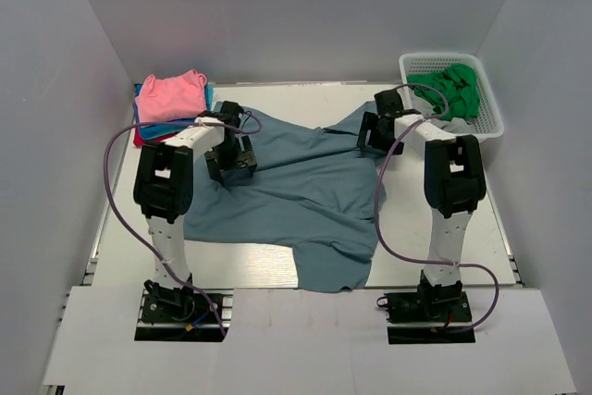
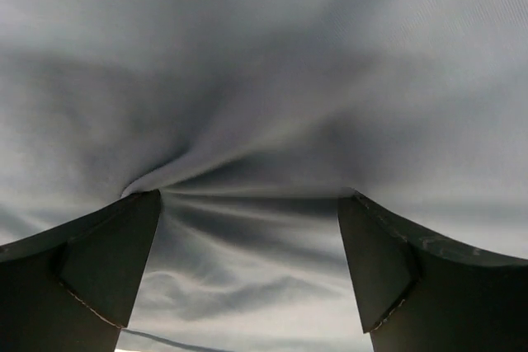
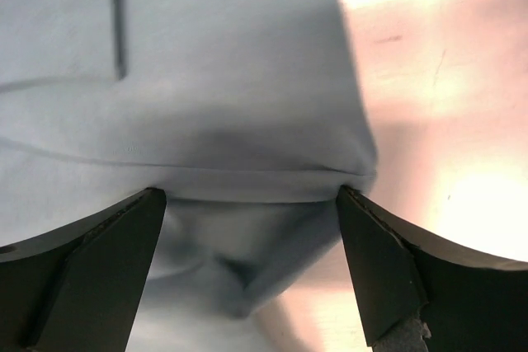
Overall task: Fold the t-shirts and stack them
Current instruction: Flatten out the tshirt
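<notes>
Top external view: the big slate-blue t-shirt (image 1: 296,201) lies spread out and wrinkly in the middle of the white surface (image 1: 462,247). The left claw (image 1: 231,162) is down on the shirt's left side. The right claw (image 1: 375,131) is down on its far right corner, near the white basket (image 1: 488,113) of green cloth (image 1: 453,88). A pink t-shirt (image 1: 171,96) tops a small pile (image 1: 148,124) at the far left corner.

In the wrist views both claws are wide apart, not squeezing yet. Cloth is bunched in the gap of each one. On the right, a folded edge runs across from one tip to the other. It is hard to say if the tips press on the cloth or just hover over it.

The step looks like grabbing the shirt to make a fold. To do it well, each claw should close on a good thick bit of cloth, not just the top layer. Both should lift together at the same speed, so the shirt does not twist. Pull gently, so the near end does not slide off the surface.
</notes>
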{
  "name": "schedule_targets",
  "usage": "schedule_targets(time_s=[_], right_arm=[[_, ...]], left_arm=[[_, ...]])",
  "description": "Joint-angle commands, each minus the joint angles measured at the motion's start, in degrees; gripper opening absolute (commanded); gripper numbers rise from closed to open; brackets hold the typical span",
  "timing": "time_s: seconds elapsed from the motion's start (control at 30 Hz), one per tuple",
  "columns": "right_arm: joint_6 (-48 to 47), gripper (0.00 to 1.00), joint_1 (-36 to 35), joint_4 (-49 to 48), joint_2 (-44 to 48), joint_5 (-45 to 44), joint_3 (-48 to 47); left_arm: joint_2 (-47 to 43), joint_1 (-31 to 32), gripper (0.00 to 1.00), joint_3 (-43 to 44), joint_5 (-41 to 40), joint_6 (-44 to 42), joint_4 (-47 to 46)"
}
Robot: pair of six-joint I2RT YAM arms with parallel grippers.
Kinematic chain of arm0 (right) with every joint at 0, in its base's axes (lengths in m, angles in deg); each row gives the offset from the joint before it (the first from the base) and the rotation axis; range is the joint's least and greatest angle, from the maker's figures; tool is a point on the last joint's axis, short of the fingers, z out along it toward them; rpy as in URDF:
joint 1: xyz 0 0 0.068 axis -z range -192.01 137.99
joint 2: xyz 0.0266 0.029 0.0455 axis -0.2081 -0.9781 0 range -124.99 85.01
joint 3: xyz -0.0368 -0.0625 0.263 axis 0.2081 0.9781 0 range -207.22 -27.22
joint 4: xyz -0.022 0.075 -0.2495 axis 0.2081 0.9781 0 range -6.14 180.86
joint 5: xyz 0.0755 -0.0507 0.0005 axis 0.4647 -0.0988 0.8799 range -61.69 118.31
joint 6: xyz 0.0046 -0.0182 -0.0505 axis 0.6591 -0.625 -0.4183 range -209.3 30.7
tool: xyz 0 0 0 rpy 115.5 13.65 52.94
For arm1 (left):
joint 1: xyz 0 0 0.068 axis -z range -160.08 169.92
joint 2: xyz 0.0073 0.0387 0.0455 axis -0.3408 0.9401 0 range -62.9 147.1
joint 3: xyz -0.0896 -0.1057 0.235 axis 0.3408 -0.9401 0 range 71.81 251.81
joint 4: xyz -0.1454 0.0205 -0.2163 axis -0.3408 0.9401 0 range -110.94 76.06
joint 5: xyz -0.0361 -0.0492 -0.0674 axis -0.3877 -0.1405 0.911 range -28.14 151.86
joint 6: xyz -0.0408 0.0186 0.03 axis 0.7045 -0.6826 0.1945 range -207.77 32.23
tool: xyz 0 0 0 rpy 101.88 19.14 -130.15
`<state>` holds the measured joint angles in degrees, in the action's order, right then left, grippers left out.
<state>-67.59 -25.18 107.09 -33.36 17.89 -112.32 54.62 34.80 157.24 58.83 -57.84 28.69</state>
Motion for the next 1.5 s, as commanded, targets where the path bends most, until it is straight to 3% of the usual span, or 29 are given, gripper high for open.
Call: schedule_targets(time_s=[0.0,0.43,0.6,0.8,0.97,1.23,1.47], right_arm=[[-1.6,0.90,1.1,0.4,-1.9,-2.2,-3.2],[-11.5,0.90,1.8,-5.7,-6.3,11.7,-11.1],[-14.1,0.90,0.4,-6.0,-2.5,14.5,-11.1],[-9.9,0.90,-1.1,-7.9,5.1,14.4,-1.3],[-7.7,0.90,-1.8,-10.1,5.4,13.8,3.7],[-5.5,0.90,-1.4,-12.6,0.3,12.3,2.1],[-2.3,0.90,-0.2,-12.6,-4.0,8.6,-0.1]], left_arm=[[5.5,-3.5,1.00,-0.4,-13.2,-3.6,1.7],[8.9,-4.1,1.00,15.5,-3.7,-15.3,-1.8],[7.6,-2.9,1.00,20.7,2.0,-17.3,0.9],[-0.1,-2.3,1.00,15.8,10.7,-15.7,0.8],[-3.1,3.3,1.00,16.1,20.2,-16.5,2.3],[-1.2,14.3,1.00,15.8,31.9,-18.5,-0.7],[1.0,20.1,1.00,11.0,34.2,-23.7,-1.3]])
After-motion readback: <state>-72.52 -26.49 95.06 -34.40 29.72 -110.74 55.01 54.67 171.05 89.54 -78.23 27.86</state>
